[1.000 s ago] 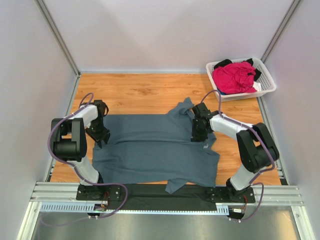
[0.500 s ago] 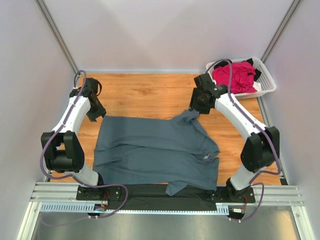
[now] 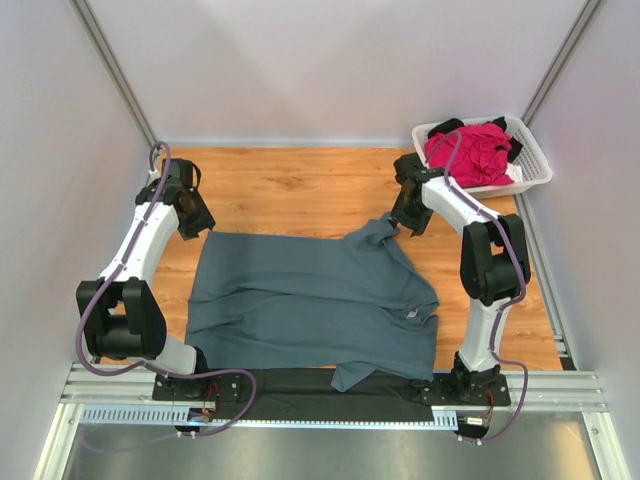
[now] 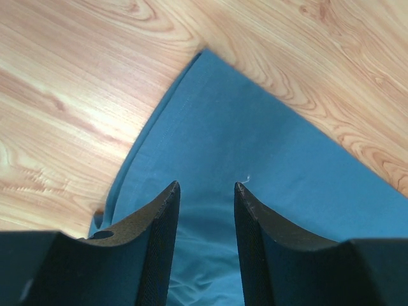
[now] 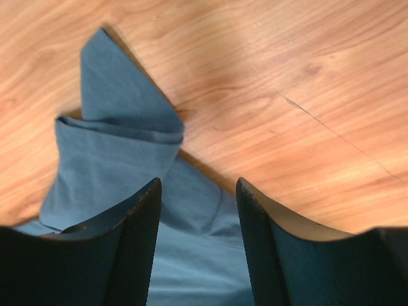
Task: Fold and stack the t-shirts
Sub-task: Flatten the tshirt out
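A large slate blue-grey t-shirt lies spread on the wooden table, its small neck label near the right edge. My left gripper hovers over the shirt's far left corner; its jaws are open with only cloth below. My right gripper stands open over the folded-over sleeve at the shirt's far right, holding nothing. A magenta-pink t-shirt and a black one lie bunched in the basket.
The white slatted basket sits at the table's far right corner. Grey walls close in the table on the left, right and back. A black strip and metal rail run along the near edge by the arm bases.
Both arms moved farther out over the table, to the shirt's far corners. The right gripper opened wider, then drew back slightly toward the folded sleeve. The shirt's far half now lies flatter.
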You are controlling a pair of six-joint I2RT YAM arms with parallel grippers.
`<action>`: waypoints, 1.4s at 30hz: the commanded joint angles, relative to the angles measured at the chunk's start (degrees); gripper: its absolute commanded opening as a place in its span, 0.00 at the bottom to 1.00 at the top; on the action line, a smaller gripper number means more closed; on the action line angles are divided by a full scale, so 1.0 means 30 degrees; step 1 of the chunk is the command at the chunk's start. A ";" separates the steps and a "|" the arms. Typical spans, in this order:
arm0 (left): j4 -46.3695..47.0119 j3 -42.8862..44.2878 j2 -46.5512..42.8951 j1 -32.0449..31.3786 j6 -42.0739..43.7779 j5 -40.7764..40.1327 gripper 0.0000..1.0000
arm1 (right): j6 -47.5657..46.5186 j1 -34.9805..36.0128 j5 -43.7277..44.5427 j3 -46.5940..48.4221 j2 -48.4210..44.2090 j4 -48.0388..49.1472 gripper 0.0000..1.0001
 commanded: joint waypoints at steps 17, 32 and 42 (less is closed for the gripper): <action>0.0384 0.0049 -0.0659 -0.0047 0.0320 -0.0303 0.47 | 0.1658 -0.0063 -0.0562 0.1777 0.1940 0.2900 0.15; 0.1116 -0.0272 0.0044 -0.0076 -0.0003 0.0313 0.46 | -0.0772 0.2104 0.0493 1.0036 0.4747 0.0440 0.04; 0.1087 -0.0302 0.0220 -0.0076 0.0466 0.0137 0.46 | -0.3498 0.3658 0.0524 1.4023 0.8003 -0.0644 0.64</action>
